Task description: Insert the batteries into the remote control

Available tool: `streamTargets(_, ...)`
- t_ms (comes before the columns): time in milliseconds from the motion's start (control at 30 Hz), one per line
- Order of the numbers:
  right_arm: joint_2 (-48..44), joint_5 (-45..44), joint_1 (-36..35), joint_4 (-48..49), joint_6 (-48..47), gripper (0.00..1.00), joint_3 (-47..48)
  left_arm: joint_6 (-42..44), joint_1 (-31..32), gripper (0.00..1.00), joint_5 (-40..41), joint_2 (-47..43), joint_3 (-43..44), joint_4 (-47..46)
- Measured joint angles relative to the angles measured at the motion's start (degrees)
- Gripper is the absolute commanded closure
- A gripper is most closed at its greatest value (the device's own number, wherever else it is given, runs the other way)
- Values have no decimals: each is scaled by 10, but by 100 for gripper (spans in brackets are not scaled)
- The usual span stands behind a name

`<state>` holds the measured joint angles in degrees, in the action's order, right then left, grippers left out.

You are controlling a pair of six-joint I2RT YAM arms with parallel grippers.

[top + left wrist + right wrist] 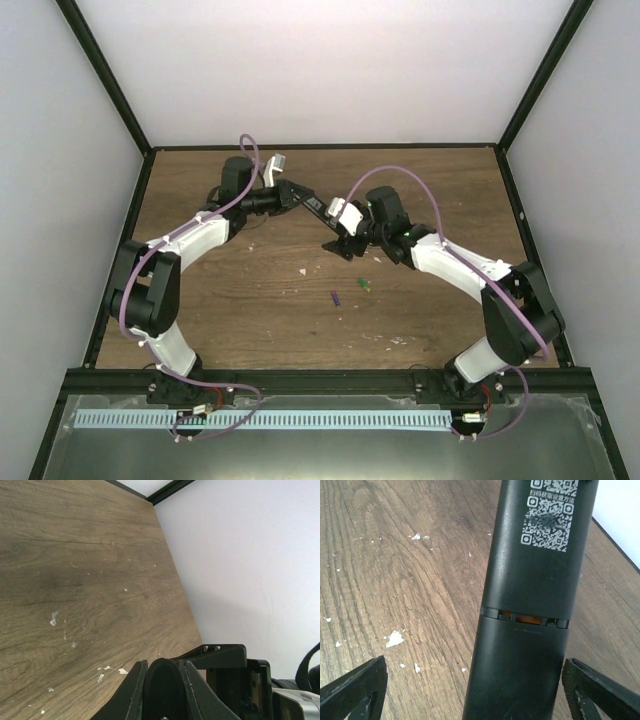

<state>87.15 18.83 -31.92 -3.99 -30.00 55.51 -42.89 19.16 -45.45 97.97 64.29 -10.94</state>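
Note:
The remote control (314,204) is a slim black bar held above the table between the two arms. My left gripper (290,194) is shut on its far end; in the left wrist view that rounded black end (162,685) sits between the closed fingers (131,690). My right gripper (340,245) is open at the other end. In the right wrist view the remote control's back (530,610) faces the camera, its cover slid off a little with an orange gap (525,617), and the fingers (360,685) stand wide on either side, apart from it. A green battery (362,285) and a purple-blue battery (336,298) lie on the table below.
White specks of debris (303,270) are scattered over the wooden table (250,300). White walls with black frame bars close in the back and sides. Both arm bases stand at the near edge.

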Motion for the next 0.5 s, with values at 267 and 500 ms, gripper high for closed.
streamTargets(267,1,12,9,-7,-10,29,2,15,0,100,-35,6,2,-4)
streamTargets(500,1,15,17,-7,-12,38,2,43,0,100,-44,14,15,16)
